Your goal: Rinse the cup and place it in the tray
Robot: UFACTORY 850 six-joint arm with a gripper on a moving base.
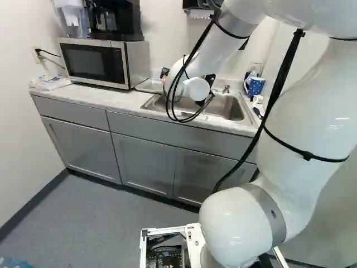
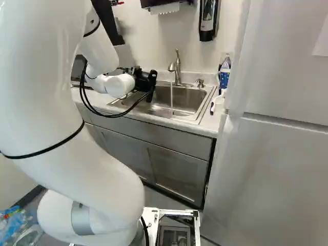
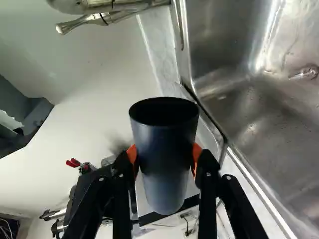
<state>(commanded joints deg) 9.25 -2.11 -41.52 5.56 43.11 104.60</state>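
Observation:
My gripper [image 2: 145,81] hangs at the left part of the sink [image 2: 182,100] in the right base view. Seen from the wrist, the gripper [image 3: 165,158] is shut on a dark cup [image 3: 166,142], one orange pad [image 3: 197,155] on each side of it. The cup's round mouth faces partly toward the camera; its inside looks black. Beside the cup lies the steel basin [image 3: 259,129]. Water runs from the faucet [image 2: 177,69] into the sink, apart from the gripper. A flat tray-like piece [image 1: 149,85] lies between microwave and sink, partly hidden by my arm.
A microwave [image 1: 95,62] with a coffee maker [image 1: 116,21] on it stands left of the sink. A blue dotted cup [image 1: 255,85] and a brush [image 2: 213,106] are at the sink's right. A tall fridge [image 2: 277,128] closes off the right side; a soap dispenser [image 2: 207,20] hangs above.

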